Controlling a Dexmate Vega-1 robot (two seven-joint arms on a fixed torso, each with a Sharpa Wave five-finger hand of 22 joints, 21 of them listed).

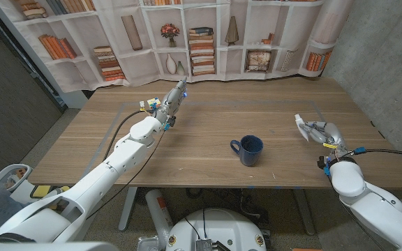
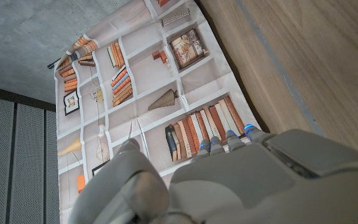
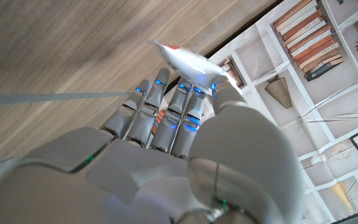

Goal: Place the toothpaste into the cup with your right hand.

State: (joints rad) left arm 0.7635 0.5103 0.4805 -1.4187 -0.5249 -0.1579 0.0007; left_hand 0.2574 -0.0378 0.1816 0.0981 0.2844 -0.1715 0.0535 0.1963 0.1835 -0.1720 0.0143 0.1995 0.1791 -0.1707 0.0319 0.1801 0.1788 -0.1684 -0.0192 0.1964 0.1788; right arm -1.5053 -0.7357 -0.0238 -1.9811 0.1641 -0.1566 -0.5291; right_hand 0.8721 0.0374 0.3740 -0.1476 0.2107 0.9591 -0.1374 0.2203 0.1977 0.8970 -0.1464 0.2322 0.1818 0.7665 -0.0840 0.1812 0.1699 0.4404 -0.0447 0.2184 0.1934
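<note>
While my right hand (image 1: 324,132) holds the toothpaste (image 1: 301,128) between the thumb and the fingers (image 3: 166,109), the tube sticks out past my fingertips, and in the right wrist view its white body with a bit of red (image 3: 188,61) lies across them. My grasp looks light and near one end of the tube, so I judge it could turn or slip if I move fast.

From the middle of the table (image 1: 208,111), my right hand is at about 3 o'clock, near the right edge and raised above the wood. The dark blue cup (image 1: 249,150) stands upright at about 5 o'clock from the middle, with its handle toward 9 o'clock. The cup is well apart from the toothpaste, so the tube is not yet over it.

To do this step well, I think I should carry the tube toward 9 o'clock, keep it higher than the rim, then tilt it so one end points down into the opening. I should let go only when that end is inside, because the cup is narrow and a touch on the rim may tip it.

My left hand (image 1: 169,101) is at about 11 o'clock, fingers stretched out straight and holding nothing.
</note>
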